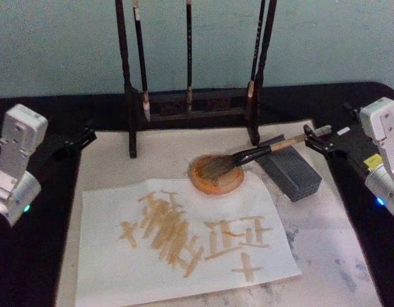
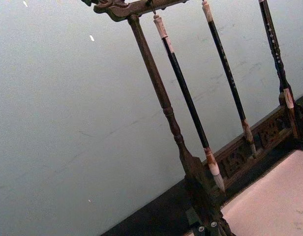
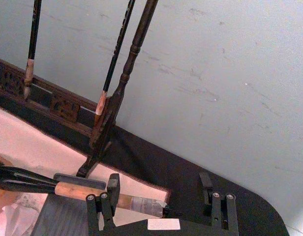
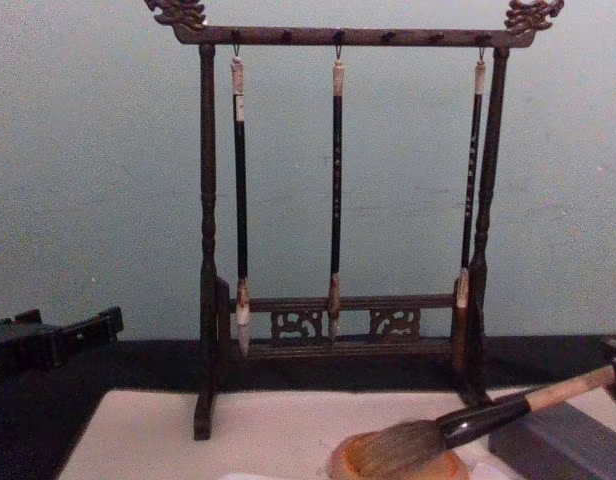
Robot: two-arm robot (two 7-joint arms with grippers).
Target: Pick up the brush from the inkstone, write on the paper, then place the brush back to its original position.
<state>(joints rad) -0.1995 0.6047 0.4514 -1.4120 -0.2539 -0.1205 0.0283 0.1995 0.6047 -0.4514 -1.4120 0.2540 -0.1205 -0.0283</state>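
- The brush [image 1: 253, 154] lies with its bushy head on the inkstone [image 1: 216, 188], a little right of centre on the worktop [image 1: 50, 256]. Its tan handle crosses the top of the grey block [image 1: 293, 178], and from the chest view I see it tilted, head low and handle end higher.
- Its long axis runs from near-left at the bristles to far-right at the handle end, pointing almost straight at my right tool [image 1: 310, 137].
- That right tool is released. In the right wrist view the jaws stand wide apart, and the taped end of the handle reaches into the gap between them, close by one jaw. Whether it touches that jaw I cannot tell.
- The paper [image 1: 107, 268] lies near and left of the inkstone, its far edge just at the dish, and tan strokes [image 1: 178, 233] cover its middle.
- The left tool [image 1: 82, 139] sits parked at the far-left edge of the cream mat [image 1: 331, 217], well apart from the brush. It is released.
- My judgement is that the right arm is plainly the nearer one. A grasp would close across the handle near its far-right end, square to that axis.
- I would then lift before swinging near-left toward the paper, so the bristles clear the dish rim and the handle clears the block.
- With strokes on the sheet and the brush on the dish, I cannot say whether writing is over or yet to come.
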